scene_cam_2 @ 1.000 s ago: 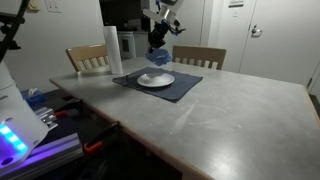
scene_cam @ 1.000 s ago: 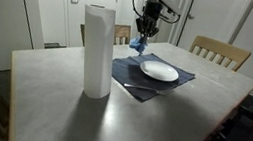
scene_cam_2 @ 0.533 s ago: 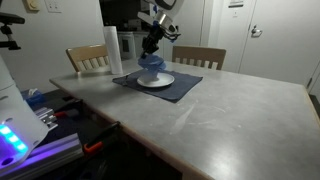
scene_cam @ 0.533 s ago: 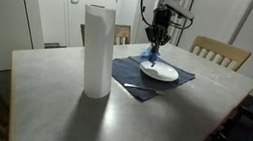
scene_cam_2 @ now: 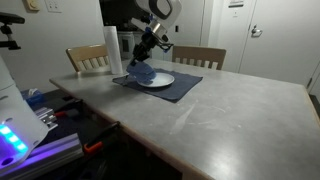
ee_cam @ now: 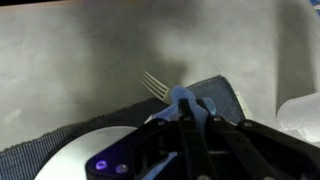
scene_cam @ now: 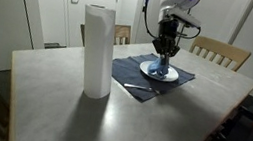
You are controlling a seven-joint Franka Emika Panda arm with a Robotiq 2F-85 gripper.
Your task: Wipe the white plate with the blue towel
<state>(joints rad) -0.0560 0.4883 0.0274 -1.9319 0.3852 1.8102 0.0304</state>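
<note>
Wrist view, nearest first.

1. My pincer [ee_cam: 188, 118]: two dark fingers drawn together on a pinch of the blue towel [ee_cam: 184, 98]. Clenched, grasping cloth.
2. White plate [ee_cam: 85, 158]: lower left beneath my fingers.
3. Fork [ee_cam: 155, 85]: lies just past the towel's tip, tines pointing toward the bare table [ee_cam: 80, 50].
4. Placemat [ee_cam: 218, 95]: dark, under plate and fork.
5. Paper roll [ee_cam: 302, 108]: white, at the right edge.

In an exterior view, the paper roll [scene_cam: 96, 51] stands upright closest to the camera. Behind it lies the placemat [scene_cam: 130, 77], carrying the white plate [scene_cam: 168, 75]. The blue towel [scene_cam: 158, 65] hangs from my pincer [scene_cam: 165, 54], its lower end down on the plate. Two wooden chairs [scene_cam: 220, 52] stand at the far edge of the table.

In an exterior view, the order runs table [scene_cam_2: 230, 110], placemat [scene_cam_2: 172, 91], then white plate [scene_cam_2: 162, 79]. The blue towel [scene_cam_2: 142, 73] is bunched on the side of the plate toward the paper roll [scene_cam_2: 113, 52], with my pincer [scene_cam_2: 147, 55] tilted above it. A sign [scene_cam_2: 237, 3] on the back wall is too small to read.
</note>
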